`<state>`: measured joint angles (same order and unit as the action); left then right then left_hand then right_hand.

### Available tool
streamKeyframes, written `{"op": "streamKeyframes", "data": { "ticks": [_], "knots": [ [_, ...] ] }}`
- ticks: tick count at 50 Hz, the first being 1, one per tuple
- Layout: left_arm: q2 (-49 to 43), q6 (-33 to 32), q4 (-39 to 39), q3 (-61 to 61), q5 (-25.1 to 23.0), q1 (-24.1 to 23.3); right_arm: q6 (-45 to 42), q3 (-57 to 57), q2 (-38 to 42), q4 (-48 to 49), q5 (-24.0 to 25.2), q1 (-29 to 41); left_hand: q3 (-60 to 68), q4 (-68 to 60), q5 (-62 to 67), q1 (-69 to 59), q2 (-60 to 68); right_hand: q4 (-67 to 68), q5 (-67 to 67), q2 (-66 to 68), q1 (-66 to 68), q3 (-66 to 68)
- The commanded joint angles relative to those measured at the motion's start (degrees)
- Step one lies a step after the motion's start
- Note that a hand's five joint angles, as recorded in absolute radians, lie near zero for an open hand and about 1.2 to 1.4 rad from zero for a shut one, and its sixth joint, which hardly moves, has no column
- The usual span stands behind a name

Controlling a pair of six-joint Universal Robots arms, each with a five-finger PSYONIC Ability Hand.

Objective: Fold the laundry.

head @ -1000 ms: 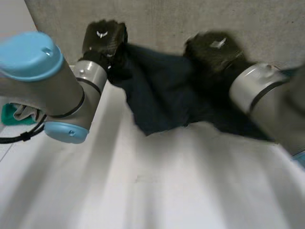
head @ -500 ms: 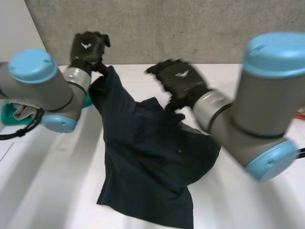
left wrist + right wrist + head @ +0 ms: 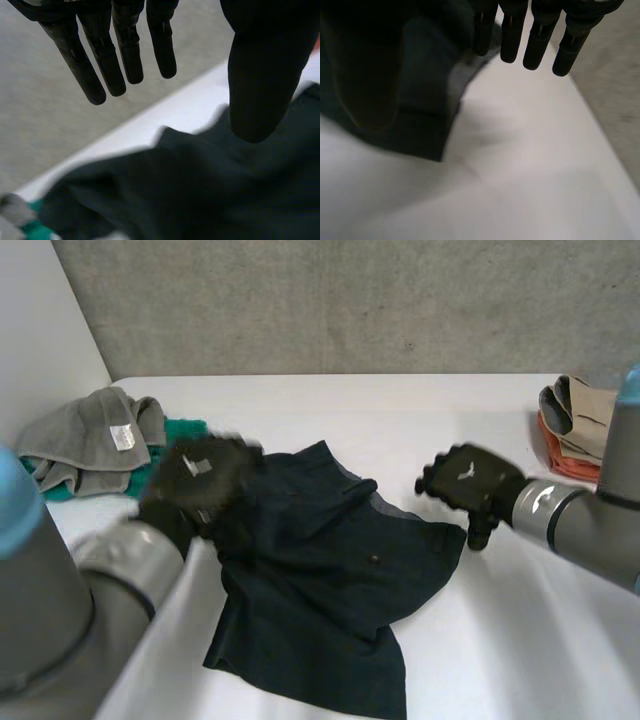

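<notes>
A dark navy garment [image 3: 330, 600] lies crumpled on the white table [image 3: 330, 410], spread from the middle toward the front. My left hand [image 3: 200, 485] hovers at the garment's left edge with its fingers [image 3: 125, 55] straight and apart from the thumb, holding nothing; the dark cloth [image 3: 200, 190] lies below its palm. My right hand [image 3: 468, 485] is just off the garment's right corner, its fingers [image 3: 535, 45] straight and empty above the cloth's edge [image 3: 420, 125] and bare table.
A grey towel [image 3: 95, 440] over a teal cloth [image 3: 180, 430] lies at the table's back left. Folded tan and orange pieces [image 3: 575, 420] are stacked at the back right. A grey wall [image 3: 350, 300] stands behind the table.
Both hands held the garment up a second ago, then let it go. It now lies on the table, and both hands have come down and apart, open.
</notes>
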<state>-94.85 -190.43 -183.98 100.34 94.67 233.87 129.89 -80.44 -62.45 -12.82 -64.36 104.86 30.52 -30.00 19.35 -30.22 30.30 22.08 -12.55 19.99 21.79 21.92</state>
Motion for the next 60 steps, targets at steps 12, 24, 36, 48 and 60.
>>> {"op": "streamKeyframes", "data": {
  "ticks": [12, 24, 36, 48, 60],
  "knots": [
    [-7.3, -0.6, -7.8, 8.6, -3.5, -12.3, 0.4, -5.0, 6.8, 14.3, 4.5, 0.4, 0.7, -1.2, 1.9, -1.0, 0.9, 57.9, -57.4, 60.0, 58.2, 58.1],
    [-13.3, -4.7, -16.2, 9.3, -16.7, -14.2, 7.0, -8.3, 4.4, 17.7, 3.9, 0.3, 0.9, -1.4, 2.1, -1.2, 1.1, 57.9, -57.4, 60.0, 58.2, 58.1],
    [-21.5, -19.4, -18.7, 4.4, -17.9, -16.0, 7.1, -9.3, 4.4, 17.7, 3.8, 0.3, 0.7, -1.2, 1.9, -1.0, 0.9, 57.9, -57.4, 60.0, 58.2, 58.1],
    [-25.4, -19.8, -19.4, -2.3, -14.2, -15.4, 7.2, -9.7, 3.8, 17.7, 3.6, -0.1, 49.5, -50.0, 50.6, -49.8, 49.7, 57.9, -57.4, 60.0, 58.2, 58.1],
    [0.9, -15.2, -30.8, -1.8, -8.0, -9.9, 15.2, -1.5, -11.9, 10.7, 0.3, -2.1, 49.5, -50.0, 50.6, -49.8, 49.7, 57.9, -57.4, 60.0, 58.2, 58.1]
  ]
}}
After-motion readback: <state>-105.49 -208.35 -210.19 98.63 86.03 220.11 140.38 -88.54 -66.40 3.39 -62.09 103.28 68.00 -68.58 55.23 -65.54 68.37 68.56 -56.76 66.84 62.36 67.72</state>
